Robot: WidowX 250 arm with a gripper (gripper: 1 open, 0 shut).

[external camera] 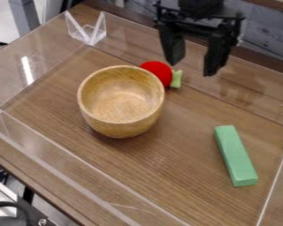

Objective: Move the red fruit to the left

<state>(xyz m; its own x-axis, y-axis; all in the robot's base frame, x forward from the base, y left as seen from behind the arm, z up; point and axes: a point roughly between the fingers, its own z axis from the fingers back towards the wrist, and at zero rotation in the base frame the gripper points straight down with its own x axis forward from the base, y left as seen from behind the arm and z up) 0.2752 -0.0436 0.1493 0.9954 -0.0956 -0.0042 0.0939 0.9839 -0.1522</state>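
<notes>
No readable writing; open claw (193, 64) above red fruit (157, 72)

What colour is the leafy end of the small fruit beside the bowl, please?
Pale green, on the red fruit; the camera view shows it.

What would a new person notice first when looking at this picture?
Probably the big wooden bowl in the middle of the table. The small red fruit sits just behind it, partly hidden by its rim. The black gripper hangs above and slightly right of the fruit, fingers open and holding nothing, and a flat green block lies at the right.
</notes>
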